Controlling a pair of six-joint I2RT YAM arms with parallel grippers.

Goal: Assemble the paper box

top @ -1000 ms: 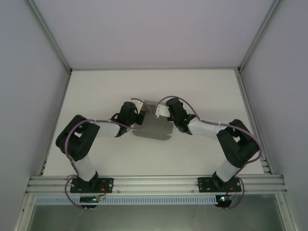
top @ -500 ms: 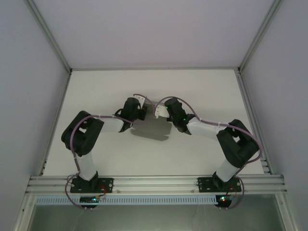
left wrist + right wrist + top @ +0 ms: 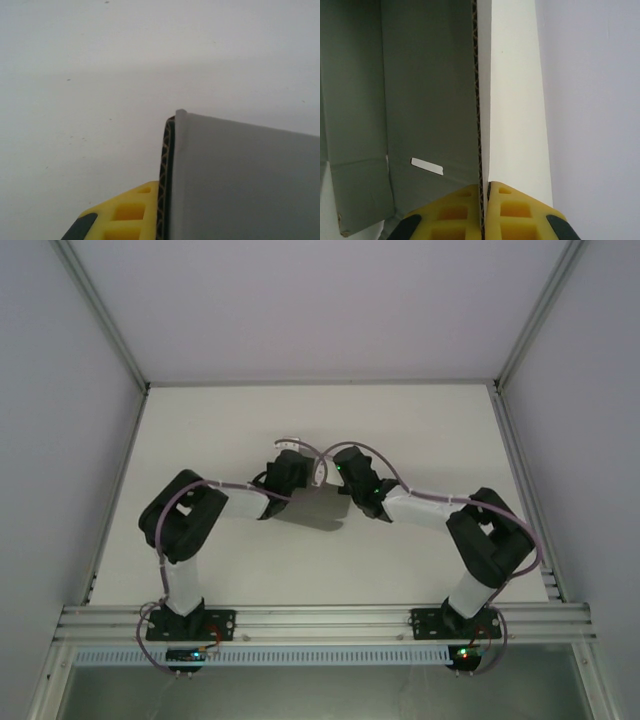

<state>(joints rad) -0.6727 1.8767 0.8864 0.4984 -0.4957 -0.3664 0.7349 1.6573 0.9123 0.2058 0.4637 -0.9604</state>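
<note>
Pinching one wall of the grey cardboard box [image 3: 430, 90], the right gripper [image 3: 484, 187] has its jaws clamped. The left gripper [image 3: 298, 462] is pinching a wall of the box too.

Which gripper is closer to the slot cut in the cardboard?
Right. The right gripper clamps the paper box wall just beside the slot; the left gripper meets a plain panel.
</note>
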